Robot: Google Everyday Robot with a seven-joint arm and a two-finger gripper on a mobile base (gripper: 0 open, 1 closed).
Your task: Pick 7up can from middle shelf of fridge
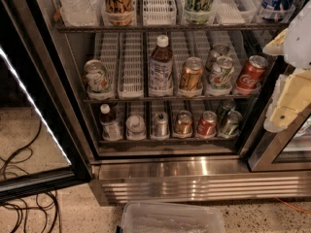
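The fridge (194, 171) stands open in front of me, with the middle shelf (131, 99) across its centre. A white and green 7up can (96, 76) stands at the left end of that shelf. A second white and green can (221, 73) stands right of centre, with another can close behind it. Between them are a brown bottle (160, 64) and a gold-orange can (190, 74). A red Coca-Cola can (250, 73) is at the right end. My gripper (290, 81), white and pale yellow, hangs at the right edge of the view, outside the shelf and right of the Coca-Cola can.
The black-framed glass door (34, 106) is swung open at the left, with a lit strip along its edge. Black cables (24, 198) lie on the floor at lower left. A clear plastic bin (170, 218) sits below the base grille. The shelves above and below hold more bottles and cans.
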